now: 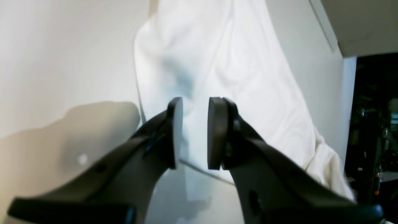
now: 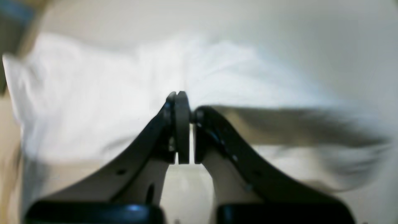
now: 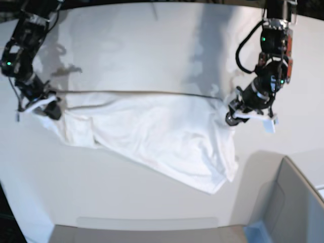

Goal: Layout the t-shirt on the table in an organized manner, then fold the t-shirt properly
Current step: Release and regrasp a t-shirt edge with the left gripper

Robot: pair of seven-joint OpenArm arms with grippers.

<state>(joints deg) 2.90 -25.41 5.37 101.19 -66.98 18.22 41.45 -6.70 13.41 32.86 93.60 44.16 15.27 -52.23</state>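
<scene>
The white t-shirt lies spread and rumpled across the middle of the table, plain side up, its far edge pulled into a straight line. My right gripper sits at the shirt's left corner, shut on the cloth. In the right wrist view the right gripper has its jaws pressed together, with the blurred t-shirt beyond. My left gripper hovers at the shirt's right edge. In the left wrist view the left gripper is open and holds nothing, well above the t-shirt.
A grey box with a blue corner stands at the front right of the table, close to the shirt's lower corner. The grey box also shows in the left wrist view, with the table edge and dark room beyond.
</scene>
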